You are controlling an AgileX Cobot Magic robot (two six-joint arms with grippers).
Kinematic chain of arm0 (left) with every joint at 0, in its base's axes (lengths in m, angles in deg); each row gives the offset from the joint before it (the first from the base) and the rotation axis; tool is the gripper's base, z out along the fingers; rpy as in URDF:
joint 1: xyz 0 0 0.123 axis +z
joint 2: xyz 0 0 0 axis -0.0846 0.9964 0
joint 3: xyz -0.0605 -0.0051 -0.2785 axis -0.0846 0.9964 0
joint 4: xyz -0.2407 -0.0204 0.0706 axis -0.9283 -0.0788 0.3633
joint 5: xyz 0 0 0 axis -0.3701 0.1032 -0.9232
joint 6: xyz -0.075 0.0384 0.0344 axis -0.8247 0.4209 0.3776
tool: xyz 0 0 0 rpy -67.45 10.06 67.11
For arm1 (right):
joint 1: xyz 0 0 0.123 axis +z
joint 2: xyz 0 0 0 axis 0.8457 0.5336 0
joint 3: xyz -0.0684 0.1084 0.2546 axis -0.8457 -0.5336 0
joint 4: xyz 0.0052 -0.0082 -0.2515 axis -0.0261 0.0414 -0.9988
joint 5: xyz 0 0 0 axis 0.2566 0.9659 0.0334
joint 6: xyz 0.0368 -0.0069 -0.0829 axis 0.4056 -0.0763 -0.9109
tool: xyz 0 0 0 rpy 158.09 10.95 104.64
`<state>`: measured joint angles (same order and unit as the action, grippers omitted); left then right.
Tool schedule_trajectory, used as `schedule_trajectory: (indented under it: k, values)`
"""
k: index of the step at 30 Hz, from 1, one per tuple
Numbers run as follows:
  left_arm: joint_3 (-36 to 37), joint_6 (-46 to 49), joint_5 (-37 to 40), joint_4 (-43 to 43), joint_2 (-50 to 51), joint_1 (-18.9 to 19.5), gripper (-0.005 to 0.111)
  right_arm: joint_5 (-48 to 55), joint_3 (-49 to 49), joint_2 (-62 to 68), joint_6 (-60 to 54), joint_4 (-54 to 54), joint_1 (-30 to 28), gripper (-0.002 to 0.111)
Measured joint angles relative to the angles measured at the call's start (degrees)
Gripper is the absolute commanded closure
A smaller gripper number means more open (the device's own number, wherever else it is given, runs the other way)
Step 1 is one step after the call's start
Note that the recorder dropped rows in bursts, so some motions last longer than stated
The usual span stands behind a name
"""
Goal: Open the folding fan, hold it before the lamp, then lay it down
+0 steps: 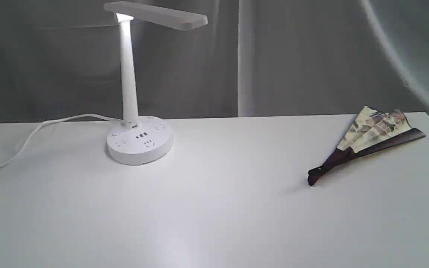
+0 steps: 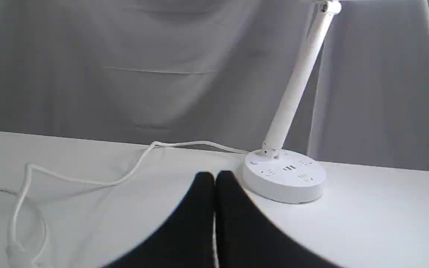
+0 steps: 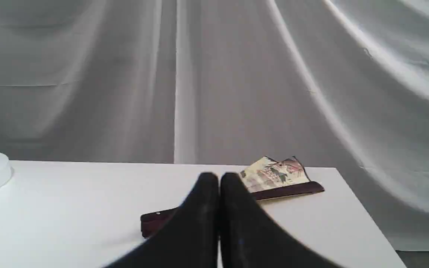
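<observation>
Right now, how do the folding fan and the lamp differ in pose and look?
The lamp stands upright toward the left; the folding fan lies flat toward the right, only partly spread. The lamp is plain white; the fan is painted cream paper with dark ribs. Both rest on the white table, and nothing is touching either.

Table [image 1: 214, 208]: white, smooth, matte top. Left part: lamp [image 1: 140, 143], white, upright on a round base with sockets and buttons, slim stem, flat bar head. Cord [image 1: 69, 117], white, runs from the back of the base over the top and off to the left. Right part, near the far corner: fan [image 1: 371, 134], lying flat, partly spread, painted paper up, dark ribs. Fan and lamp well apart.
</observation>
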<state>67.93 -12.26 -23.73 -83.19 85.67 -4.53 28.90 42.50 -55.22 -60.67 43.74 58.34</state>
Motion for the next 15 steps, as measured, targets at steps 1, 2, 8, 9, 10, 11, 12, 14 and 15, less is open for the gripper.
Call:
schedule_trajectory:
  k: [1,2,8,9,10,11,12,14,15]
  values:
    - [0.0,0.0,-0.1,0.0,0.0,0.0,0.107,0.0,0.0,0.0,0.0,0.1,0.0,0.108]
    - [0.0,0.0,-0.1,0.0,0.0,0.0,0.107,0.2,0.0,0.0,0.0,0.2,0.0,0.108]
    - [-0.3,-0.7,2.8,0.0,0.0,0.0,0.107,2.4,1.3,0.0,0.0,0.2,0.0,0.108]
    - [-0.7,-0.8,3.2,0.0,0.0,0.0,0.107,2.5,1.4,0.0,0.0,0.2,0.0,0.108]
    - [-1.4,-0.8,3.4,0.0,0.0,0.0,0.107,2.5,1.5,0.0,0.0,0.4,0.0,0.108]
    - [-2.3,-0.9,3.7,0.0,0.0,0.0,0.107,2.5,1.6,0.0,0.1,1.0,0.0,0.108]
    - [-3.2,-0.9,4.4,0.0,0.0,0.0,0.107,2.6,1.6,0.0,0.4,1.9,0.0,0.108]
    - [-5.6,-1.0,6.5,0.0,0.0,0.0,0.107,2.6,1.6,0.0,1.1,3.6,0.0,0.108]
    - [-6.6,-1.0,7.5,0.0,0.0,0.0,0.107,2.7,1.6,0.0,1.3,4.2,0.0,0.108]
